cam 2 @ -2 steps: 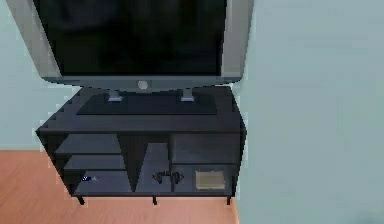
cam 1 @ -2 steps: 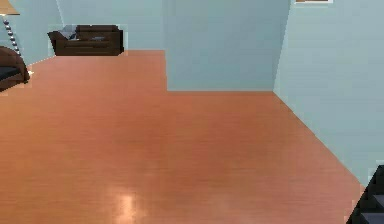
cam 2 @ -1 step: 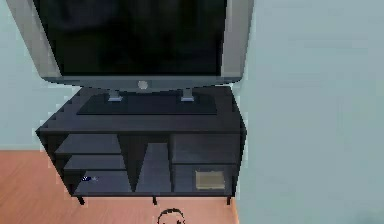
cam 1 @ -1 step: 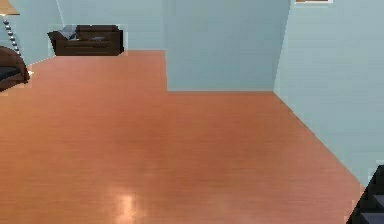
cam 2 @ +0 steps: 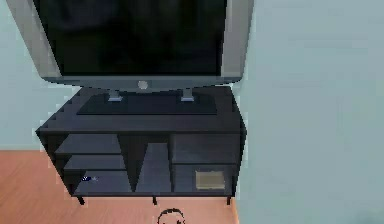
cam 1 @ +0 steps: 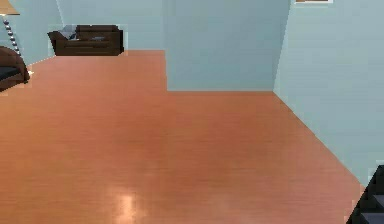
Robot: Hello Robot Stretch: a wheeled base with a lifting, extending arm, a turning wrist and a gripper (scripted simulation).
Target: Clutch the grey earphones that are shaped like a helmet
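A small dark, rounded ring-like thing [cam 2: 170, 216] lies on the wooden floor just in front of a dark TV stand [cam 2: 150, 125], at the arm side view's bottom edge. Its shape is too small to tell apart further. On the stand rests a large flat television [cam 2: 135, 40] with a grey frame and a black screen.
The stand has open shelves [cam 2: 95, 160] on its left and a tan panel [cam 2: 210, 179] at its lower right. A light blue wall [cam 2: 320, 100] rises behind it. In the forward view, wooden floor [cam 1: 150, 140] stretches to a dark sofa [cam 1: 88, 41], a dark seat [cam 1: 10, 68] and a jutting blue wall [cam 1: 225, 45].
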